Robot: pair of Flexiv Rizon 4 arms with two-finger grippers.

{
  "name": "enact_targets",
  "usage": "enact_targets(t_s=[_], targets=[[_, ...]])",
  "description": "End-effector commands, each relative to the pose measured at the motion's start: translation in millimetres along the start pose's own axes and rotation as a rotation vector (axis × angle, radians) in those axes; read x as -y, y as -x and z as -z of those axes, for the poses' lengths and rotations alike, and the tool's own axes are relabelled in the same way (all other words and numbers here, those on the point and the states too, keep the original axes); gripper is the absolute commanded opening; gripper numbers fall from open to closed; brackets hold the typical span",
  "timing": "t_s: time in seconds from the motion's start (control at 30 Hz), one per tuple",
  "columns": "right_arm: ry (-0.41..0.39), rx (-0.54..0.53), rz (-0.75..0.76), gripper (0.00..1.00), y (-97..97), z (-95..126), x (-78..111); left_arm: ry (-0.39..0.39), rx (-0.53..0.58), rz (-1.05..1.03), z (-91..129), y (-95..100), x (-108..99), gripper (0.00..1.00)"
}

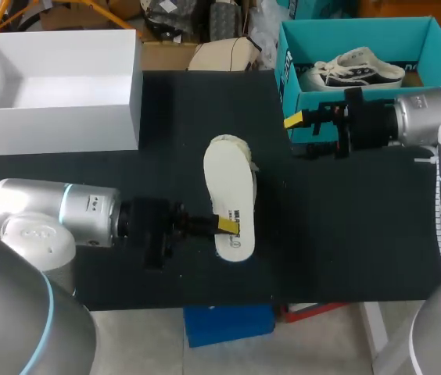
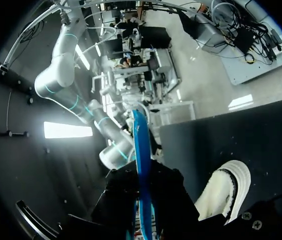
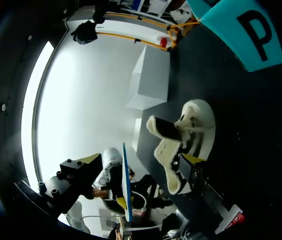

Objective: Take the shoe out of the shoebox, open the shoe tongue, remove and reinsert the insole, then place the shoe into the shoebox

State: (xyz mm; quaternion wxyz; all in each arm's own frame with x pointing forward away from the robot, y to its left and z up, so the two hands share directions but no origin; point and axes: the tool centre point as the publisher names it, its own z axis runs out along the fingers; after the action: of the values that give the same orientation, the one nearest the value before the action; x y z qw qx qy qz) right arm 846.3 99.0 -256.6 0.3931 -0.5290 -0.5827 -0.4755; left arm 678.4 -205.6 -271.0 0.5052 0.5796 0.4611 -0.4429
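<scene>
A white insole (image 1: 231, 195) with a blue underside is held level above the black table, and my left gripper (image 1: 227, 225) is shut on its near end. In the left wrist view the insole (image 2: 140, 145) shows edge-on, pinched in that gripper (image 2: 143, 200). The white shoe (image 1: 233, 143) lies under the insole and is mostly hidden by it; it shows beside the gripper in the left wrist view (image 2: 226, 192) and on its side in the right wrist view (image 3: 186, 137). My right gripper (image 1: 300, 134) stands open and empty in front of the teal shoebox (image 1: 361, 35), and its own view (image 3: 142, 159) looks toward the shoe.
A second white and black shoe (image 1: 353, 72) lies inside the teal shoebox. A large white open box (image 1: 134, 78) stands at the table's back left. The teal box (image 3: 251, 35) and the white box (image 3: 151, 80) also appear in the right wrist view.
</scene>
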Motion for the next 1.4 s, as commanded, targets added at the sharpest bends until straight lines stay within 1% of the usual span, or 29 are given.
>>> enact_targets(t_s=[0.03, 0.33, 0.47, 0.8, 0.9, 1.0, 1.13, 1.4], targets=[[0.002, 0.000, 0.000, 1.00, 0.5, -1, 0.5, -0.023, 0.010, -0.008, -10, -4.2, -27, 0.00], [0.002, 0.000, 0.000, 1.00, 0.5, -1, 0.5, -0.011, 0.026, -0.015, -19, -10.0, -60, 0.00], [0.002, 0.000, 0.000, 1.00, 0.5, -1, 0.5, -0.004, 0.026, -0.016, -23, -9.9, -70, 0.00], [0.002, 0.000, 0.000, 1.00, 0.5, -1, 0.5, 0.002, 0.041, -0.008, -24, -10.0, -71, 0.00], [-0.035, -0.031, 0.028, 1.00, -6.1, -8, -1.6, 0.002, 0.041, -0.008, -24, -10.0, -71, 0.00], [-0.057, -0.054, 0.046, 1.00, -11.9, -15, -0.5, 0.002, 0.041, -0.008, -24, -10.0, -71, 0.00], [-0.072, -0.065, 0.057, 1.00, -18.7, -21, 7.6, 0.002, 0.041, -0.008, -24, -10.0, -71, 0.00], [-0.075, -0.079, 0.066, 1.00, -28.3, -38, 33.2, 0.002, 0.041, -0.008, -24, -10.0, -71, 0.00]])
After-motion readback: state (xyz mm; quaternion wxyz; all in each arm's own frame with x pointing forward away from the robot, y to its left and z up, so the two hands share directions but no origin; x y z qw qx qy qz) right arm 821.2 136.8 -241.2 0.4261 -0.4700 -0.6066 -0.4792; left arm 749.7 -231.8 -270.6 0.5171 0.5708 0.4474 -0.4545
